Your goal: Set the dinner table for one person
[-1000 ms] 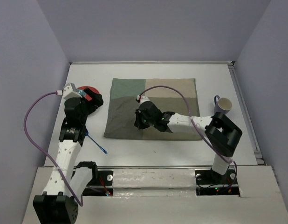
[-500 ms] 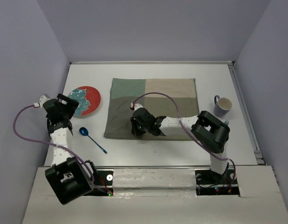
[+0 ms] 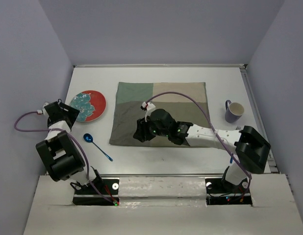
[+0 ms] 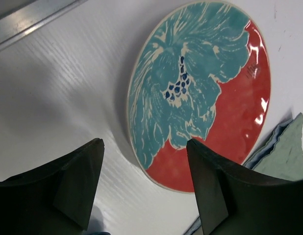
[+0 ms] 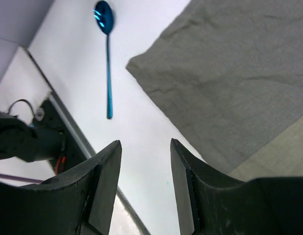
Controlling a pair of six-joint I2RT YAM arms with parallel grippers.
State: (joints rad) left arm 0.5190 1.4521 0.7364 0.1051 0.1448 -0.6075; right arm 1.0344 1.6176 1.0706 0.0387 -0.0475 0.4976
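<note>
So the big plain white rectangular tabletop (image 3: 220, 78) fills pretty much the whole floor of the view, boxed in by lavender walls (image 3: 24, 58), with everything else sitting on it. The olive-green four-patch cloth placemat (image 3: 129, 100) lies flat around the middle. The round red plate with a teal leafy pattern (image 3: 88, 105) is just off the mat's left edge, not touching it. A shiny blue metal spoon (image 3: 96, 147) lies on bare tabletop nearer the arms, between the plate and the mat's near-left corner, with its bowl toward the plate. A lavender ceramic mug (image 3: 234, 111) stands upright out on the right, well clear of the mat.

The left fingers (image 4: 68, 191) are spread apart with nothing in them, sitting right at the plate's left rim. The right fingers (image 5: 100, 196) are also apart and empty, hanging over the mat's near-left corner, with the spoon off to one side in the wrist view.
</note>
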